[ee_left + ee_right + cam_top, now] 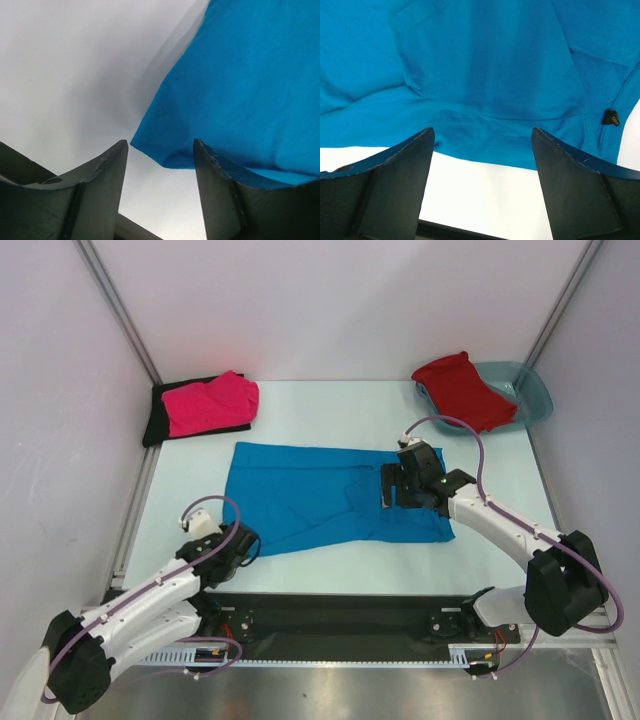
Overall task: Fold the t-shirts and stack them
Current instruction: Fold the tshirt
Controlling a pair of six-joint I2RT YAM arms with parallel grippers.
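1. Top view: the blue shirt [330,495] lies flat mid-table [300,575], with its edges loose. My left gripper [245,540] sits at its near-left corner and my right gripper [395,485] hangs over its right part. A pink shirt [210,402] lies on a black shirt [155,428] far left. A red shirt [460,390] drapes over the tub [532,392] far right.
2. Left wrist: my jaws are spread and empty. The blue shirt's corner is just ahead, with bare table to the left.
3. Right wrist: my jaws are spread wide and empty above the near hem. There is bare table on my side of the hem and a small black tag [610,118] at the right.
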